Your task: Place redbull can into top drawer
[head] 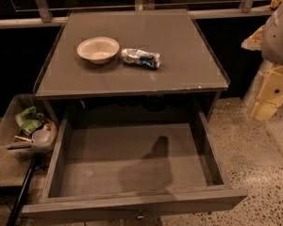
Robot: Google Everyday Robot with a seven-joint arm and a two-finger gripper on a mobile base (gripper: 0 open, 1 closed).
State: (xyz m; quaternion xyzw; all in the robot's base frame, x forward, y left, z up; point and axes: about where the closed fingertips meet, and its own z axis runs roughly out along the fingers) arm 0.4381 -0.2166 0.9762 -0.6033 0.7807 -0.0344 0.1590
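The drawer (132, 199) is the closest thing to me. It is pulled all the way out, with its little knob (140, 215) at the front. Its flat grey bottom has nothing in it, only a dark shadow. To the left of it sits a clear bin (9, 121) full of odds and ends.

My gripper (269, 102) hangs off to the right, over the speckled floor (259, 159). It is well away from the drawer and touches nothing. It is spread fully open.

Farther back is the grey top (179, 41) of the cabinet. The can (140, 58) lies there on its side, just beside a white bowl (98, 48). The can is not in the drawer yet.

I think the can is light. Its skin looks thin and shiny, so it may be slippery and could dent if I squeeze hard. It is round, so it may roll if I bump it. I would come down from above and take it across its middle, one side at the front and one at the back, with a soft squeeze. I would keep away from the bowl.
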